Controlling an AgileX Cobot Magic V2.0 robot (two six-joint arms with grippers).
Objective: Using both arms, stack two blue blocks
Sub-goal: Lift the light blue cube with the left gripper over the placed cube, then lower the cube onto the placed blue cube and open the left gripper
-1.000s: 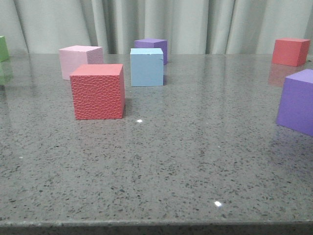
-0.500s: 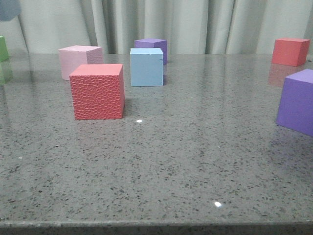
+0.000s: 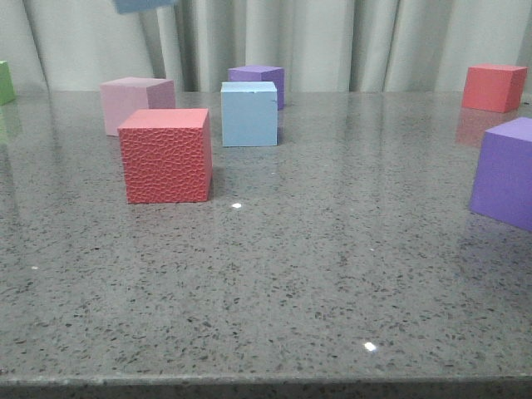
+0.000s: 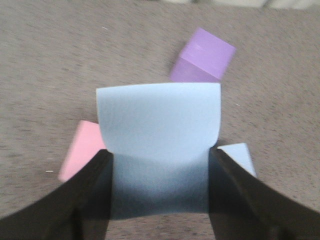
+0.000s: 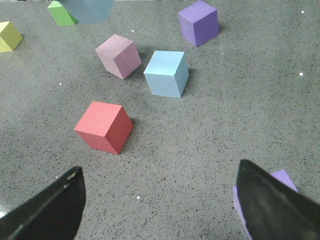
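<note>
One pale blue block (image 3: 249, 114) stands on the table behind the red cube (image 3: 166, 155); it also shows in the right wrist view (image 5: 166, 73) and the left wrist view (image 4: 240, 156). My left gripper (image 4: 159, 161) is shut on the second blue block (image 4: 159, 120) and holds it high in the air. Only the bottom of the held block shows at the top edge of the front view (image 3: 141, 4). It is a blur in the right wrist view (image 5: 89, 10). My right gripper (image 5: 160, 200) is open and empty above bare table, near a purple cube (image 5: 286, 181).
A pink cube (image 3: 133, 102) and a purple cube (image 3: 259, 79) stand close to the resting blue block. A large purple cube (image 3: 505, 170) and a red cube (image 3: 494, 86) are at the right. A green cube (image 5: 61, 13) and a yellow cube (image 5: 9, 36) are at the far left.
The held blue block has come into the front view at the top left corner and moved right along the top edge. The blocks on the table have not moved.
</note>
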